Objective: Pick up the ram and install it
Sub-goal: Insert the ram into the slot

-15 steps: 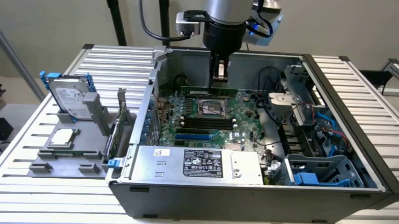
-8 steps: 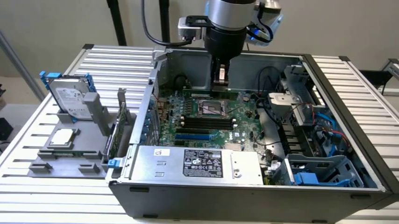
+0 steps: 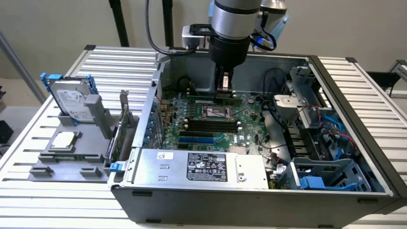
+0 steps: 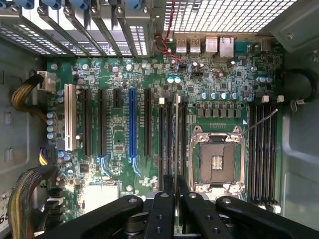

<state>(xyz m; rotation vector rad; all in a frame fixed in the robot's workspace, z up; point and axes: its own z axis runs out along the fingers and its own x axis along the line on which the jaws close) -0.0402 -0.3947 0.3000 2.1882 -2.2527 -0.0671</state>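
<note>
A: Item one, the gripper (image 3: 224, 92). Status?

B: Inside the open computer case (image 3: 356, 90), hanging over the motherboard (image 3: 210, 129). In the wrist view its black fingers (image 4: 164, 209) are pressed close on a thin edge-on board, which I judge to be the ram (image 4: 176, 144). From the outside camera the ram (image 3: 215, 99) shows as a narrow green strip under the fingers.

A: Progress, then?

B: Pick-up looks done. Installation is not: the stick is held above the board, lined up along the black slots (image 4: 172, 139) beside the CPU socket (image 4: 218, 162), and I cannot tell whether its lower edge touches a slot. No latch looks closed on it.

A: Position by the clock?

B: In the exterior view, the ram sits at about 12 o'clock from the socket, near the back of the board.

A: Materials?

B: Ram: thin, rigid green circuit board. Motherboard: matte green, studded with small cylindrical capacitors. Slots: long black plastic ribs, one blue (image 4: 132, 124). Socket: bright metal frame, square. Case: grey sheet steel, perforated at the rear.

A: Other stock?

B: On the slatted metal table (image 3: 356, 71), a grey holder (image 3: 70, 157) keeps a silver hard drive (image 3: 70, 98) in a blue frame, at 9 o'clock from the case.
</note>
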